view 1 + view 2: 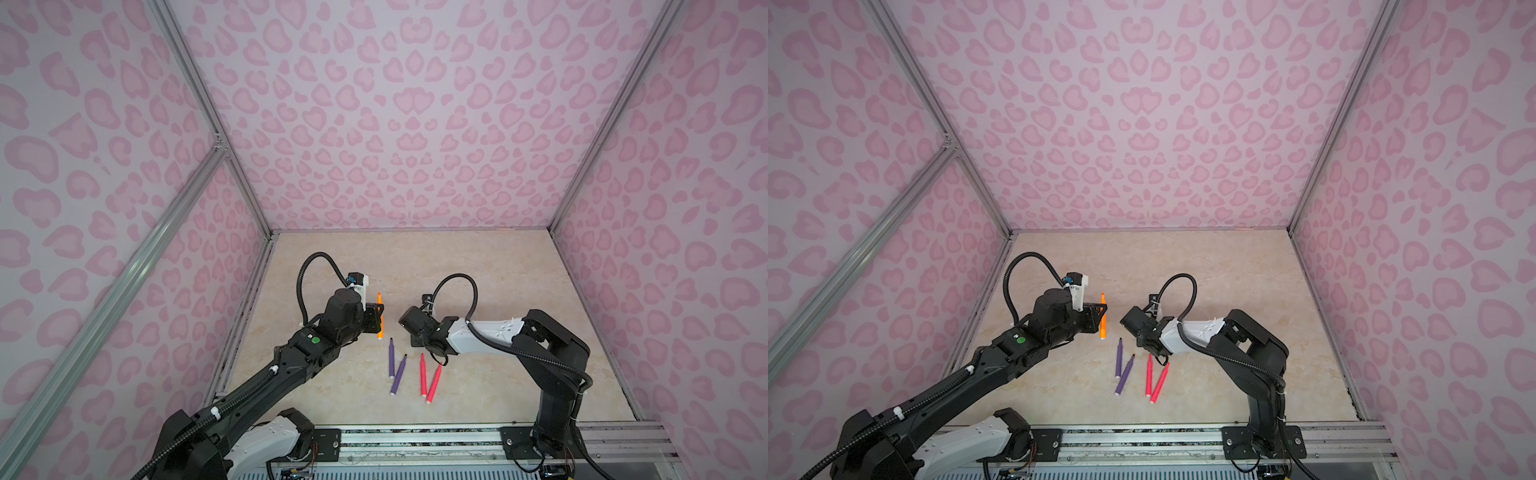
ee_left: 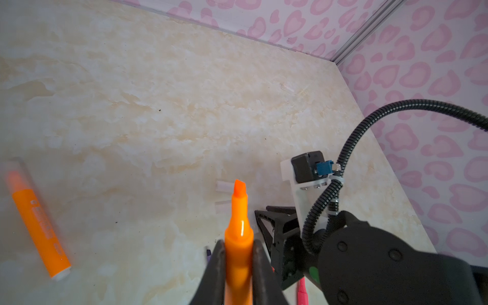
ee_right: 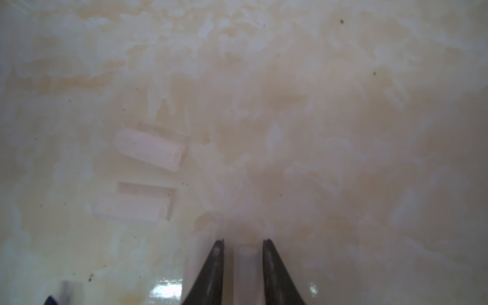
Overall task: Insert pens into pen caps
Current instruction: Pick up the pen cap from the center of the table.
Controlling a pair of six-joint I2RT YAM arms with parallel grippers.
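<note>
My left gripper point(image 2: 239, 250) is shut on an orange pen point(image 2: 238, 232), which it holds above the table with the chisel tip bare; in a top view this pen point(image 1: 380, 316) points away from the front rail. A second orange pen point(image 2: 37, 224) lies on the table with a clear cap over its tip. Two purple pens point(image 1: 391, 357) and two pink-red pens point(image 1: 423, 374) lie near the front. My right gripper point(image 3: 243, 241) is low over the table, its jaws astride a clear pen cap point(image 3: 245, 264) with a narrow gap on one side. Two more pen caps point(image 3: 149, 148) point(image 3: 132, 208) lie nearby.
The beige marbled table point(image 1: 498, 291) is boxed in by pink patterned walls point(image 1: 395, 124) on three sides. A metal rail point(image 1: 415, 440) runs along the front and carries both arm bases. The two grippers face each other a short way apart at mid-table.
</note>
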